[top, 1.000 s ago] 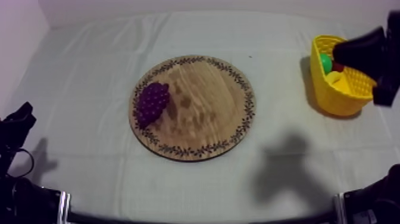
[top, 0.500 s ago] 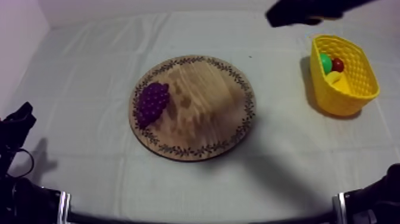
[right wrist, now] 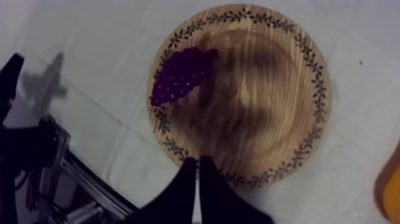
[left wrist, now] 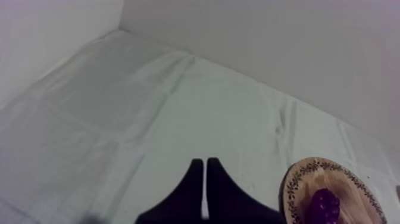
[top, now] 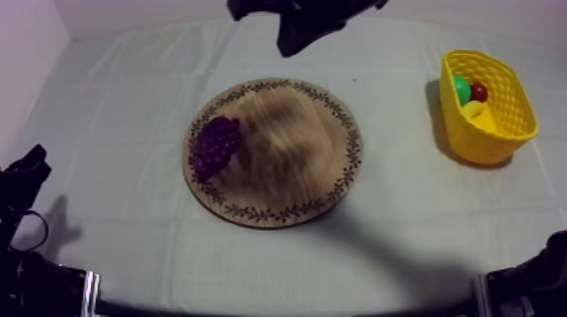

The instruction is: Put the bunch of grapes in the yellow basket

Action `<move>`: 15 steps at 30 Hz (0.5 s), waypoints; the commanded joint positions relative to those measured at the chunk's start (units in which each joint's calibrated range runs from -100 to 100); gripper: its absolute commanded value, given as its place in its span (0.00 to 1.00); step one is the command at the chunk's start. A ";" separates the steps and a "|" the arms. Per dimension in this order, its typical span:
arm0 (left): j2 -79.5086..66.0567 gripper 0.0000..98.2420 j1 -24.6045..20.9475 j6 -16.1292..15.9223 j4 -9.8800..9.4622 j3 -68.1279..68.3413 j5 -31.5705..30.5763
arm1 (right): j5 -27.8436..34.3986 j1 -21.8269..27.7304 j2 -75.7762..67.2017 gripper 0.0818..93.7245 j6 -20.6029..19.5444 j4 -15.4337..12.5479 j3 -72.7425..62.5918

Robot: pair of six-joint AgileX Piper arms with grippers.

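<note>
**Reach step: nothing grasped yet**

At the near left corner of the counter (top: 126,84) the left gripper (left wrist: 201,162) is parked, fingers pressed together into a narrow wedge. At the counter's middle the wooden board (top: 295,160) is laid, and the bunch of grapes (top: 215,145) is found on its left part, touched by nothing. Farther back, by the right edge, the yellow basket (top: 481,139) is set. The right gripper (right wrist: 197,161) is held high above the board, its fingers likewise pressed together, well apart from the grapes. The reach is judged the step in hand: the fingers must be spread, brought over the bunch and lowered around it before any lift.
</note>
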 commanded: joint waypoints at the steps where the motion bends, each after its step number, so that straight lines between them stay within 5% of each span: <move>1: 0.02 0.00 0.02 0.00 0.01 -0.04 -0.01 | 0.56 -0.09 5.53 0.00 -3.14 -0.05 -3.43; 11: 0.02 0.00 0.02 0.00 0.01 -0.04 -0.01 | 2.86 -1.52 18.49 0.02 -8.66 -0.35 -18.41; 15: 0.02 0.00 0.02 0.00 0.01 -0.04 -0.01 | 3.46 -1.39 20.92 0.10 -9.92 -0.71 -20.59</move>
